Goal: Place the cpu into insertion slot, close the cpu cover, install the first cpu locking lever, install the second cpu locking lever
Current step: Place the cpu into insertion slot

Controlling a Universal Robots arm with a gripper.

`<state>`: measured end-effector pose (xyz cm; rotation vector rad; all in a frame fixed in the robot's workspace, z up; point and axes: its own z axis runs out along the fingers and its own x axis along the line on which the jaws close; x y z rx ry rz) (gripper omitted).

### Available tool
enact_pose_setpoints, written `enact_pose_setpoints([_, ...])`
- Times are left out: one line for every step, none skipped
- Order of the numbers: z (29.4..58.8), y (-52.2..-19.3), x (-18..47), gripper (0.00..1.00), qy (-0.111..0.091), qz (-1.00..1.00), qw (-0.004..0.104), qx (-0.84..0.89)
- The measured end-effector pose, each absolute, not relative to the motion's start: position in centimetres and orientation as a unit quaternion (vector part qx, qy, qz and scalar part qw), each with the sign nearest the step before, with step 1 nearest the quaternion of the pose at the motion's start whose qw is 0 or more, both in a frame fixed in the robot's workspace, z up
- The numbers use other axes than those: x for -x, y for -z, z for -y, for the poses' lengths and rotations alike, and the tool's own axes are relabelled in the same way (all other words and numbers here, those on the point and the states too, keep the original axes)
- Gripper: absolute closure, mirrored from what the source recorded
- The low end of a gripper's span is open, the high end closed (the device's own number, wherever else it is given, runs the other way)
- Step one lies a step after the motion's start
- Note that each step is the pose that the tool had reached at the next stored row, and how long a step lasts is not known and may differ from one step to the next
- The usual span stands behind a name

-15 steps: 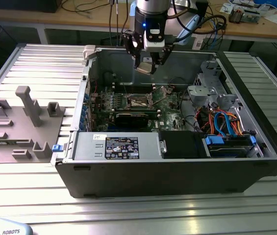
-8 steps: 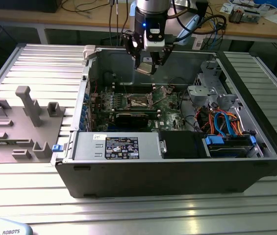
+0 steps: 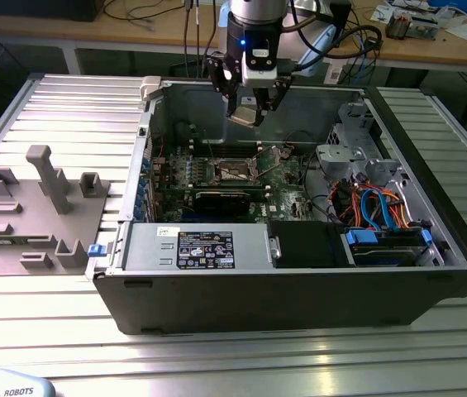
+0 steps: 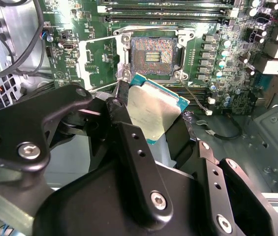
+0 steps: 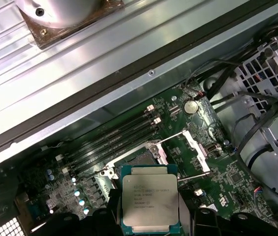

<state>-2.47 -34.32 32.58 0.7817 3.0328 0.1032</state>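
In the exterior view the gripper [image 3: 250, 112] hangs inside the open computer case [image 3: 299, 298] on the bench [image 3: 43, 331], above the motherboard [image 3: 287, 186], though its load is hard to make out there. The second wrist view shows its black fingers [image 4: 120, 101] clenched on opposite edges of the cpu [image 4: 152, 112], held tilted in the air above the board, clear of the bare insertion slot [image 4: 152, 54]. The first wrist view faces the chip's printed metal top and shows the cpu cover [image 5: 196, 150] swung open beside the slot.
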Motion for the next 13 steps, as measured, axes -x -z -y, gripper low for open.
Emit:
enact_pose_setpoints([34.32,-32.56,2.47,0.46,-0.033,-0.967,0.004,-0.252])
enact_pose_setpoints([34.32,-32.52,2.47,0.46,-0.033,-0.967,0.004,-0.255])
enact_pose_setpoints([34.32,-32.52,2.47,0.46,-0.033,-0.966,0.004,-0.255])
enact_pose_setpoints([34.32,-32.52,2.47,0.46,-0.033,-0.966,0.004,-0.255])
enact_pose_setpoints([34.32,-32.52,2.47,0.46,-0.033,-0.966,0.004,-0.255])
enact_pose_setpoints([34.32,-32.51,2.47,0.46,-0.033,-0.966,0.004,-0.256])
enact_pose_setpoints([34.32,-32.51,2.47,0.46,-0.033,-0.966,0.004,-0.256])
enact_pose_setpoints([34.32,-32.51,2.47,0.46,-0.033,-0.966,0.004,-0.256])
enact_pose_setpoints([34.32,-32.5,2.47,0.46,-0.033,-0.966,0.004,-0.256])
enact_pose_setpoints([34.32,-32.49,2.47,0.46,-0.033,-0.966,0.004,-0.257])
enact_pose_setpoints([34.32,-32.48,2.47,0.46,-0.033,-0.966,0.004,-0.258])
enact_pose_setpoints([34.32,-32.48,2.47,0.46,-0.033,-0.966,0.004,-0.258])
enact_pose_setpoints([34.32,-32.48,2.47,0.46,-0.033,-0.966,0.004,-0.258])
